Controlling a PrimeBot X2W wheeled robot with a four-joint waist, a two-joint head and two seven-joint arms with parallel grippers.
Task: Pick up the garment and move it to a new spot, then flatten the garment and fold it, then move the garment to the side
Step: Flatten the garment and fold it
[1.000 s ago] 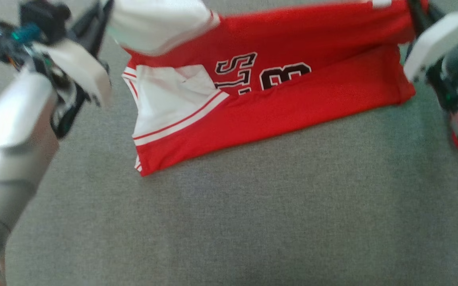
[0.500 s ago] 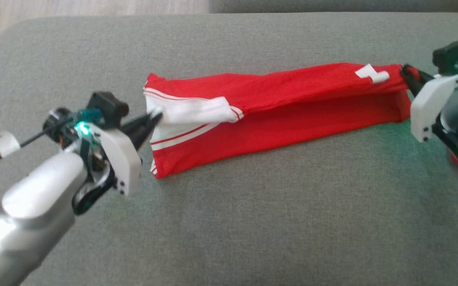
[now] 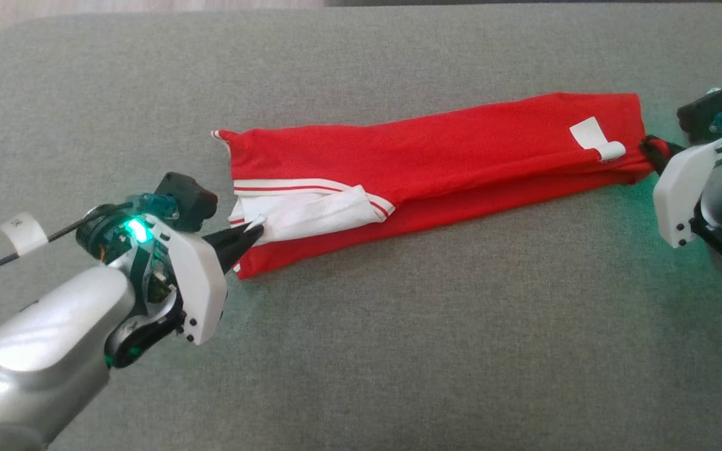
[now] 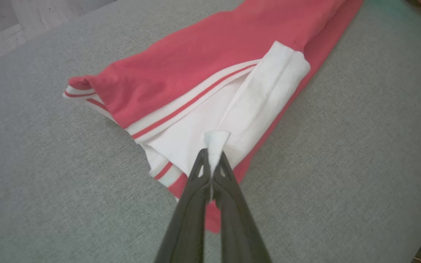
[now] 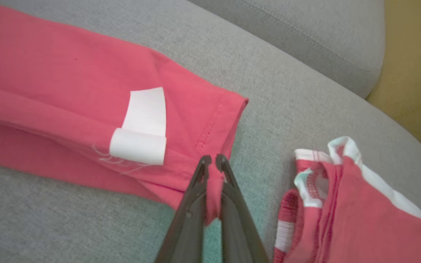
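Garment [image 3: 436, 156] lies as a long folded strip across the sofa [image 3: 398, 351], running left to right. L gripper [image 3: 253, 230] is pinched on its white sleeve [image 3: 311, 213] corner, near-left. R gripper [image 3: 648, 147] is clamped on the red hem corner, far right. Likely step: settling the fold. Lower both ends together w/ even tension, edges aligned. Let go only once the cloth's flat, w/o dragging the sleeve out.

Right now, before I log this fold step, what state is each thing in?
red garment: folded into a long strip, lying on the grey cushion.
left gripper: shut on the garment's white fabric.
right gripper: shut on its red hem corner.
white label: bent over the fold.
second garment: folded into a bundle, lying to the right.
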